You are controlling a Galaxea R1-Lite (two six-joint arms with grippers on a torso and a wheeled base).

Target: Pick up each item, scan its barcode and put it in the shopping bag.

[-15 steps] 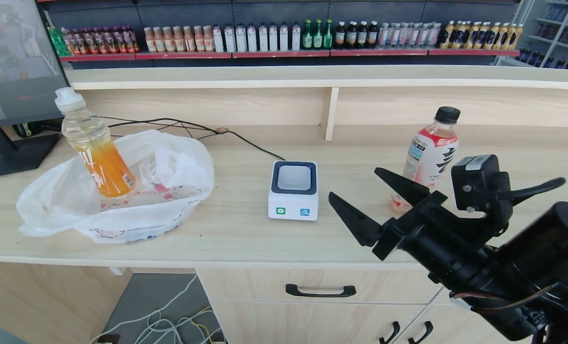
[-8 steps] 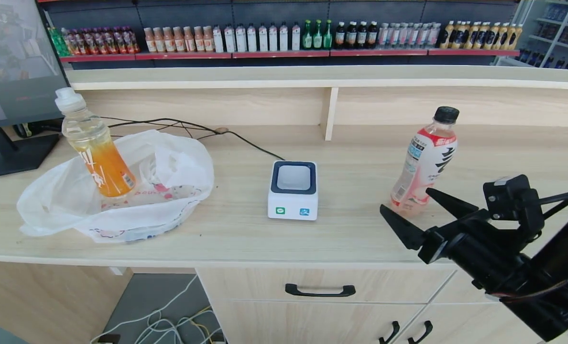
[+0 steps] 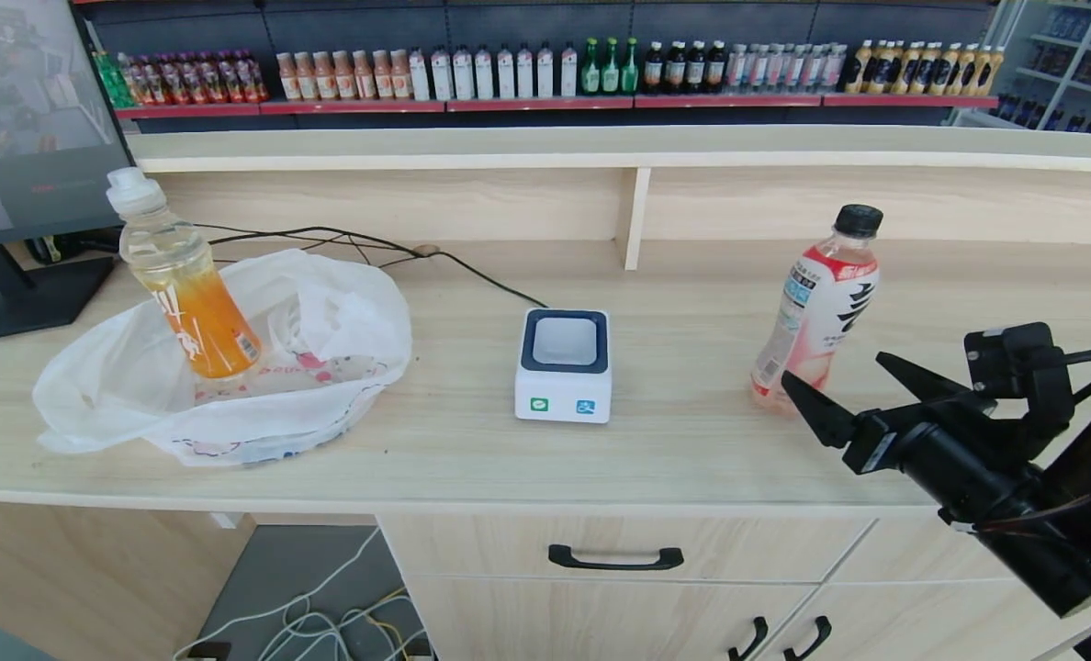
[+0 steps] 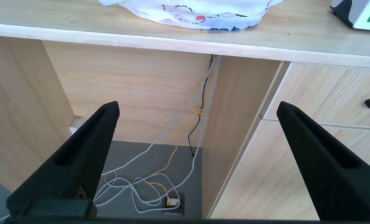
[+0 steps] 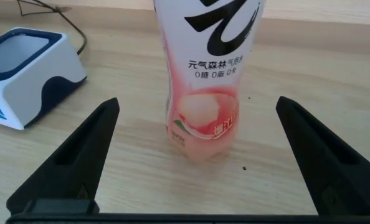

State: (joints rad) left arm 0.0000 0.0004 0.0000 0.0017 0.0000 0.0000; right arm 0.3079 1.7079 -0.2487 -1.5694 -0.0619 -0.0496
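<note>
R tool is spread wide, nothing in it, low over the surface on my right side. The pink drink bottle stands upright on its base just ahead of the fingertips, long axis vertical, black cap on top, and in the wrist cam it sits centred in the gap. I judge it's not yet btwn the fingers, so the next move is straight fwd, then close on the lower body. The R arm is clearly the nearer one. L tool is also wide open and empty, hanging just above the level of the surface edge in front of the cabinet, on the bag side. The barcode scanner sits mid-surface, btwn the pink bottle and the white shopping bag. The bag lies open at my left and already holds one orange drink bottle, standing in it, tilted a bit.
</note>
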